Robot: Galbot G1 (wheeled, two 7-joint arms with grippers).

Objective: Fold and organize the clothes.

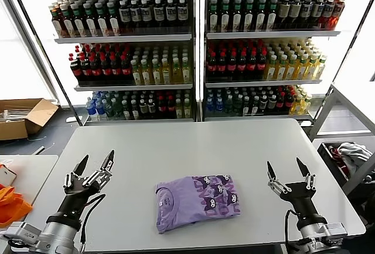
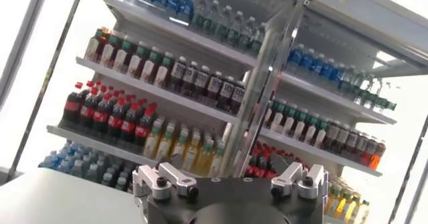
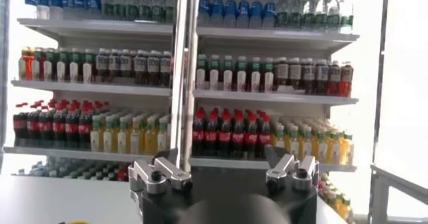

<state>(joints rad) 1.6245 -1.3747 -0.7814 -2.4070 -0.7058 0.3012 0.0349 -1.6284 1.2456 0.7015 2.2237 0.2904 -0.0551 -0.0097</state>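
A folded lavender T-shirt (image 1: 196,202) with dark purple cartoon figures lies on the grey table (image 1: 193,148), near the front middle. My left gripper (image 1: 95,162) is open and empty, raised with fingers pointing level toward the shelves, to the left of the shirt. My right gripper (image 1: 287,169) is open and empty, also pointing level toward the shelves, to the right of the shirt. Both wrist views show only the gripper bases and the shelves; the shirt is out of their view.
Shelves of bottled drinks (image 1: 193,48) stand behind the table. A cardboard box (image 1: 23,119) lies on the floor at the left. An orange item (image 1: 12,204) sits on a side table at the left. A bin with cloth (image 1: 350,157) stands at the right.
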